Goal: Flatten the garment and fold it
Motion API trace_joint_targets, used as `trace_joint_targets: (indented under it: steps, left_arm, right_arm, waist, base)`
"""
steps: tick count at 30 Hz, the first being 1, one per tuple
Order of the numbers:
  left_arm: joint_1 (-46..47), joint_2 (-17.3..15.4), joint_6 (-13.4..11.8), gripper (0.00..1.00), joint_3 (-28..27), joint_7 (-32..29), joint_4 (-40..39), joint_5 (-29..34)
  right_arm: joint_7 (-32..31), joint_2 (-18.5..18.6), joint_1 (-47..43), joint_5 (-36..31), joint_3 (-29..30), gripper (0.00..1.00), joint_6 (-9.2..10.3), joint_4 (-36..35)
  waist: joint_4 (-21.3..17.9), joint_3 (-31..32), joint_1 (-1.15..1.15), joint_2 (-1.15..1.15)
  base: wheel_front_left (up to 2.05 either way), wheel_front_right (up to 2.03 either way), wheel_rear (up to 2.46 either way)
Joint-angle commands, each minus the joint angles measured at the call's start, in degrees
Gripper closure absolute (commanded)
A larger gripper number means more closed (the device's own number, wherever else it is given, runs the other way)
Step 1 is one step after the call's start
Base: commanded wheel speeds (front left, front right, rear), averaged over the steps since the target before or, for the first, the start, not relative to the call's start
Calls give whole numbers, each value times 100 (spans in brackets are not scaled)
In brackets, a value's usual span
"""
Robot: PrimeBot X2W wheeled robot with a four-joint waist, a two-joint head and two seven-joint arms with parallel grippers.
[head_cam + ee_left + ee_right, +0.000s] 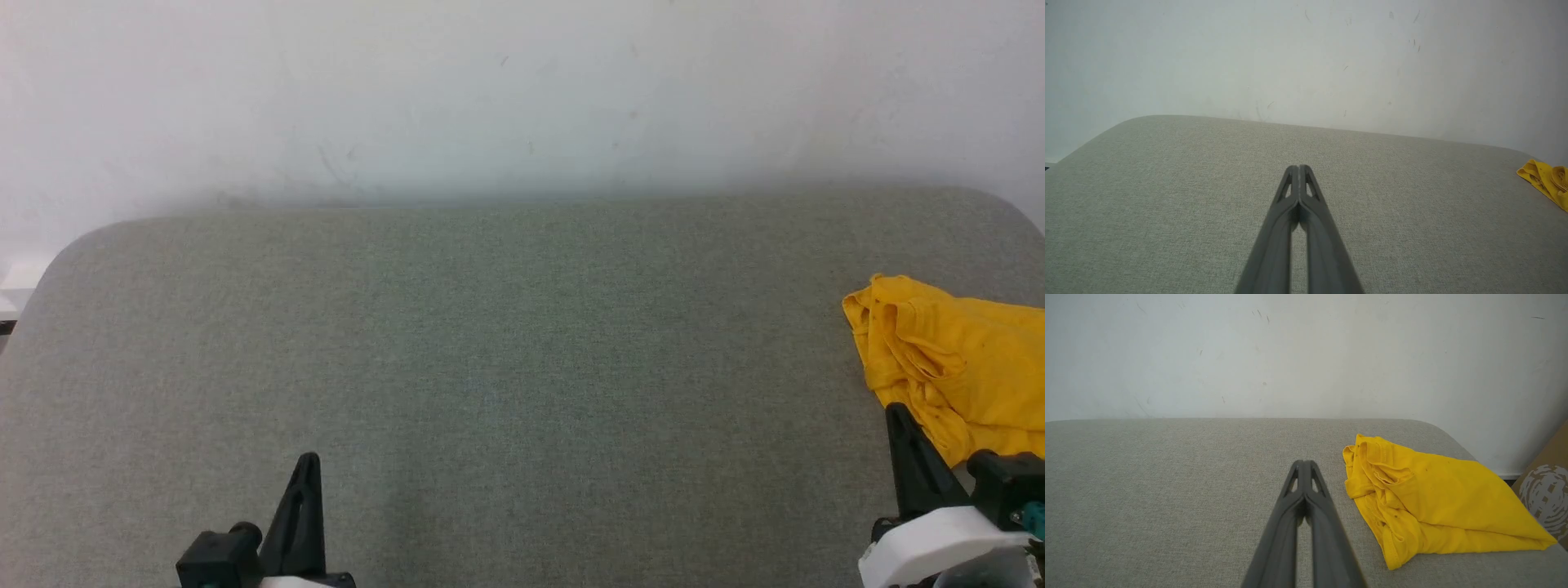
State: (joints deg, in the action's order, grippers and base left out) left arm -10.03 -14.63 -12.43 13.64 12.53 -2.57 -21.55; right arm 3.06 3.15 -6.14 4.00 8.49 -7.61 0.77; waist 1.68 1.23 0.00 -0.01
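The garment (955,359) is a bright yellow T-shirt lying bunched and creased at the right edge of the grey fabric table (490,343). In the right wrist view the garment (1433,502) sits to the right of my right gripper (1303,462), apart from it. That gripper (896,410) is shut with nothing in it, its tip just in front of the cloth's near edge. My left gripper (308,459) stands at the lower left, shut and empty (1299,167), far from the garment (1545,179). No print shows on the cloth.
A white scuffed wall (522,98) rises right behind the table's far edge. The table has rounded far corners. A brown cardboard box (1545,486) with a white pattern stands past the table's right end.
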Motion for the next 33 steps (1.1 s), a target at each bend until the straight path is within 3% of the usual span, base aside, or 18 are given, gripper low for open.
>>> trace_joint_targets:
  steps: [1,33]
  left_arm:
    - [141,42,59,100,-68,-34,30,92]
    - [406,390,423,100,-466,-408,100,725]
  right_arm:
    - [-9,-5,84,-40,-48,100,2,-12]
    - [-100,-12,247,-151,-294,100,5,-32]
  waist:
    - [-3,-2,0,0]
    - [-54,-39,0,1]
  base:
    - [0,0,0]
    - [0,0,0]
